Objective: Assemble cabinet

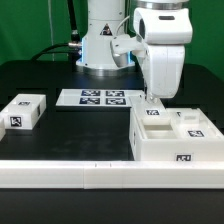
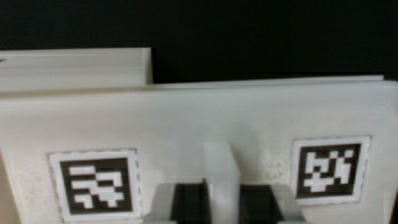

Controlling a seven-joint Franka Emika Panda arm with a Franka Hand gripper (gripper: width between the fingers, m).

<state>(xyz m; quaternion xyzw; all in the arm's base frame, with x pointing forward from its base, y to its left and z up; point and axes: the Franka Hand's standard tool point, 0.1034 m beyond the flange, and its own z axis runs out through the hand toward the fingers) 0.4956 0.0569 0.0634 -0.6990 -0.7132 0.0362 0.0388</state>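
Table [image 1: 90, 130] open between block [image 1: 25, 112] and cabinet [image 1: 175, 145], rail [image 1: 60, 172] — barrier

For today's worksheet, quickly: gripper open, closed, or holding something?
Gripper: straddling a wall of the large white plastic tagged cabinet; clamped on it.

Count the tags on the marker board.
4, all on the marker board: two side by side in the far row, two side by side in the near row. None seems hidden.

I watch the exterior view from in front of the tabletop [image 1: 80, 135], slightly raised, facing the arm's base [image 1: 100, 50] from mid-distance. My wrist view looks down, very close on the cabinet [image 1: 175, 135] [image 2: 214, 120]. The 2 views share only that cabinet.
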